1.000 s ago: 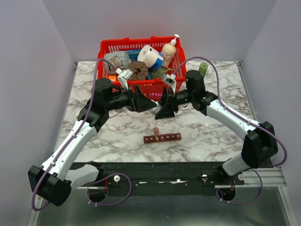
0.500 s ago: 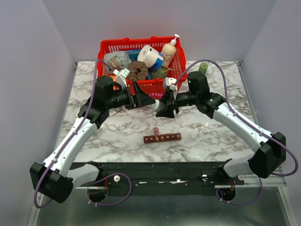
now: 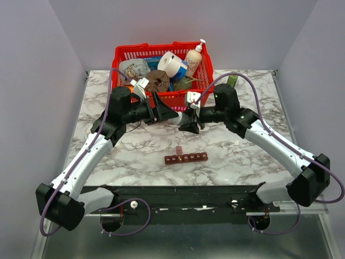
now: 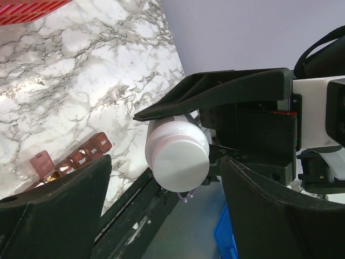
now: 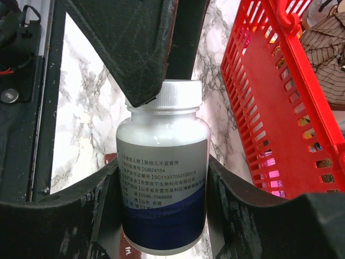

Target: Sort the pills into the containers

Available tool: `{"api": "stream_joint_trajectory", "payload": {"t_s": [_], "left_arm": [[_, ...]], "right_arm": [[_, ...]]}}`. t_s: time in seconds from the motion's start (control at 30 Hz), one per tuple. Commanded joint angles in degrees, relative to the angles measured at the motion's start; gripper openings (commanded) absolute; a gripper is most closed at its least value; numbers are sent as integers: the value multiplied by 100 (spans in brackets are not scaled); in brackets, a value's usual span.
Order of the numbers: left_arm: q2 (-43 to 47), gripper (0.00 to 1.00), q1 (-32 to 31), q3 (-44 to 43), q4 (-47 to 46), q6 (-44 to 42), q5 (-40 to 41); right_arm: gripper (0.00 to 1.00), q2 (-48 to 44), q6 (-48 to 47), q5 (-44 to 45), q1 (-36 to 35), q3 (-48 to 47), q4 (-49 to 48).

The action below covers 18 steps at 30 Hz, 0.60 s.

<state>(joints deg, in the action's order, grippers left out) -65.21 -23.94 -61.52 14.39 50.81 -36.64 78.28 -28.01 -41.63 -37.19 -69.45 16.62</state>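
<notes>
A white-capped pill bottle (image 5: 161,145) with a blue and white label hangs above the marble table, held on its side. My right gripper (image 5: 161,167) is shut on its body. My left gripper (image 4: 164,162) faces it end-on, open, one finger either side of the white cap (image 4: 178,162) with gaps showing. In the top view the two grippers (image 3: 164,114) (image 3: 190,121) meet in front of the basket. The containers (image 3: 186,158), a dark red-brown strip of compartments, lie on the table below, one lid (image 4: 42,162) raised. A small yellow pill shows in one compartment.
A red mesh basket (image 3: 161,54) full of household items stands at the back, just behind both grippers. A small green object (image 3: 233,79) sits at the back right. A black rail (image 4: 135,216) runs along the table's front edge, with a blue bin (image 4: 229,243) below it.
The two grippers have drawn together. The bottle's cap now sits between my left fingers, which have narrowed a little. The right gripper's hold on the bottle is unchanged.
</notes>
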Motion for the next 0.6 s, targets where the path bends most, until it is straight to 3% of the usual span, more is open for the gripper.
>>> {"api": "stream_joint_trajectory", "payload": {"t_s": [0.0, 0.3, 0.57], "left_arm": [[61, 88, 39, -71, -130, 105, -141], [-123, 75, 39, -71, -314, 158, -308], [-211, 52, 30, -36, -464, 140, -624]], "right_arm": [[8, -58, -108, 155, -60, 2, -10], [9, -41, -205, 190, -139, 37, 52], [8, 3, -179, 208, -166, 2, 60]]}}
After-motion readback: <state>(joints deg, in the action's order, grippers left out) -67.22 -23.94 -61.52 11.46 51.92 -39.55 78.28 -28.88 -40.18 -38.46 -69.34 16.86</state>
